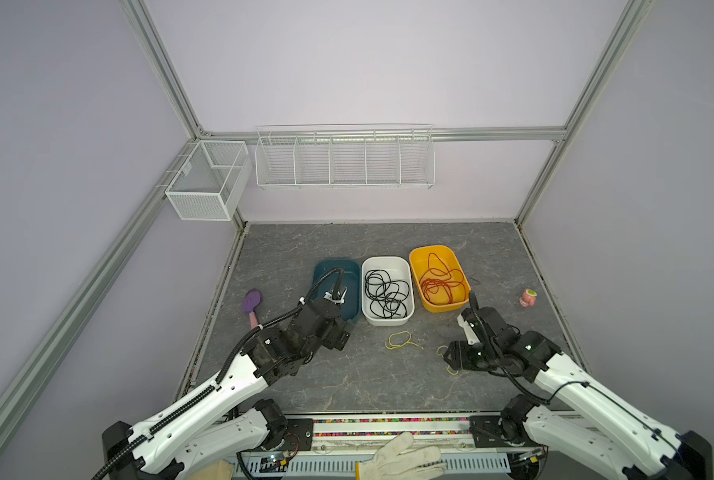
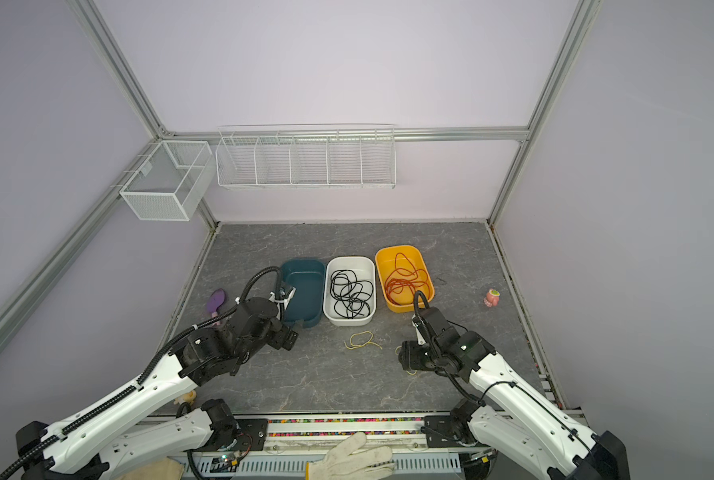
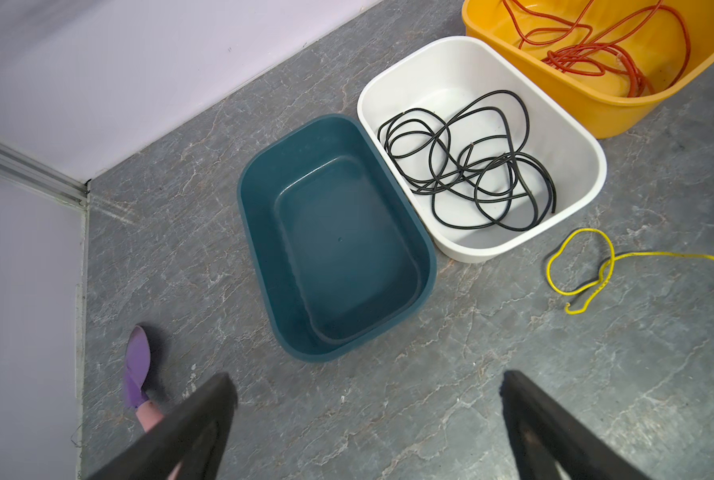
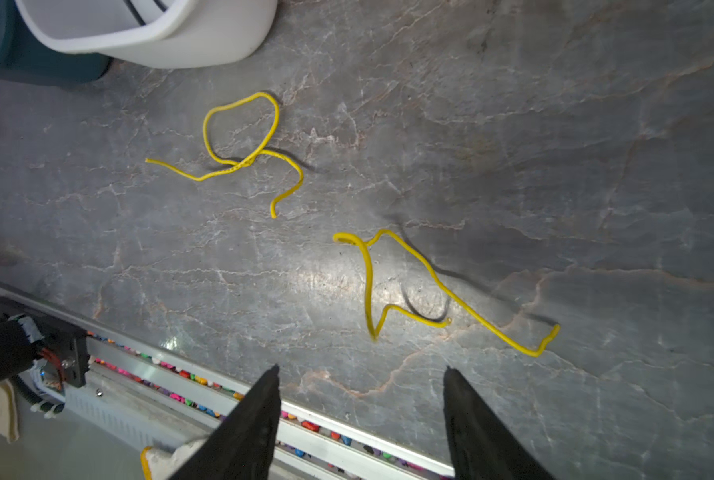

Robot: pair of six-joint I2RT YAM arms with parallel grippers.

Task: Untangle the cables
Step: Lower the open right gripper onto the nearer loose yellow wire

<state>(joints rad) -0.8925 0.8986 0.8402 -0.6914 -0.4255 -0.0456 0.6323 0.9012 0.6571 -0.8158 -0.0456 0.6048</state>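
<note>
**Worktop (image 1: 347, 382).** Three tubs stand side by side at the centre of the frame in both top views: teal tub (image 1: 326, 266) on the left, white tub (image 1: 388, 322) in the middle, yellow tub (image 1: 444, 308) on the right.

**Cables.**
- The black cable (image 1: 387, 293) lies in loose overlapping loops inside the white tub.
- The red cable (image 1: 440, 284) is bunched inside the yellow tub.
- A looped yellow cable (image 1: 401, 340) lies on the bare worktop just below the white tub, at lower centre of the frame.
- A second yellow cable (image 4: 368, 286) lies separately to the right of it. In both top views the right arm partly covers it.

**Left end effector (image 3: 368, 380).** The jaws are spread wide and hold nothing. The left wrist view shows bare worktop between the fingers (image 3: 206, 399), with the teal tub just ahead of them.

**Right end effector (image 4: 361, 369).** The jaws are parted to a moderate gap and grip nothing. In the right wrist view the second yellow cable lies just beyond the fingertips and is not touched.

**Other items.** A purple brush (image 1: 251, 301) lies at left of the tubs. A small pink toy (image 1: 528, 297) stands at far right.
</note>
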